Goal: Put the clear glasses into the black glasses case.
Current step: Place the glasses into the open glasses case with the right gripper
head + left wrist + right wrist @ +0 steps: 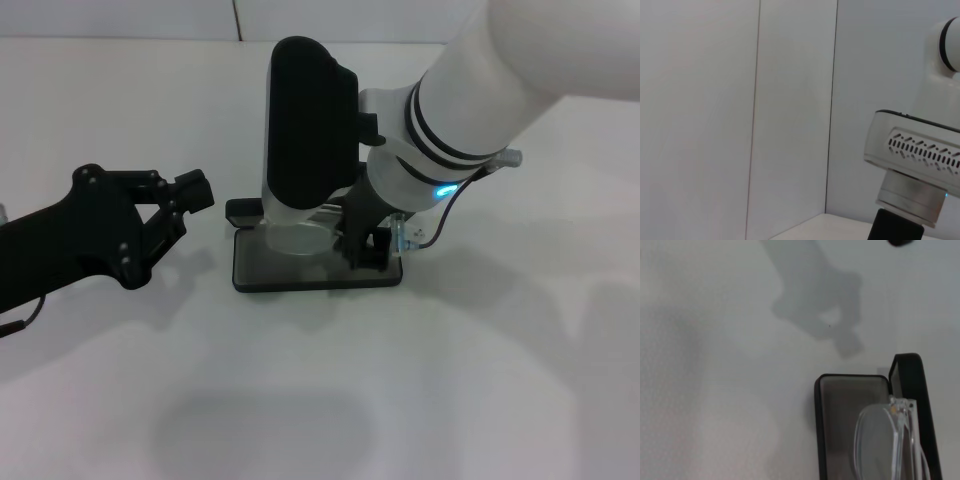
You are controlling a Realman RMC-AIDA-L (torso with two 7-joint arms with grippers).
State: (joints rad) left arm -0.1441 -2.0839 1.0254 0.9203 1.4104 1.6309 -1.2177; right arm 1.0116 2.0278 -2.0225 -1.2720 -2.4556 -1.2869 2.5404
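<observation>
Right now, near edge first: bare white counter [300,400] at 6 o'clock in the head view, with only soft shadows on it.

Next back, around centre: the black glasses case [300,272] lies open on the counter, grey-lined tray flat, lid [305,120] standing upright behind it toward 12 o'clock. In the right wrist view the same case [850,395] shows its grey tray with the lid edge alongside.

Clear glasses [295,235] are held above the open case, over the tray, just in front of the lid. The right wrist view shows the clear glasses [880,440] held up over the grey lining, lens and a folded arm visible; they are not seated on the lining.

Right gripper [365,245] is down at the case's 3 o'clock end, black fingers over the tray right by the glasses. It is clamped on the glasses; can't tell from these views how wide it stands. White right arm [480,100] comes in from 2 o'clock, blue status light on the wrist.

Left gripper [190,195] sits at 9 o'clock from the case, above the counter, apart from the case and holding nothing; black fingers are nearly shut. Its wrist view shows only white wall panels and part of the right arm's housing [920,150], no task items.

Farthest, at 12 o'clock: white back wall [120,18] with a vertical seam.
</observation>
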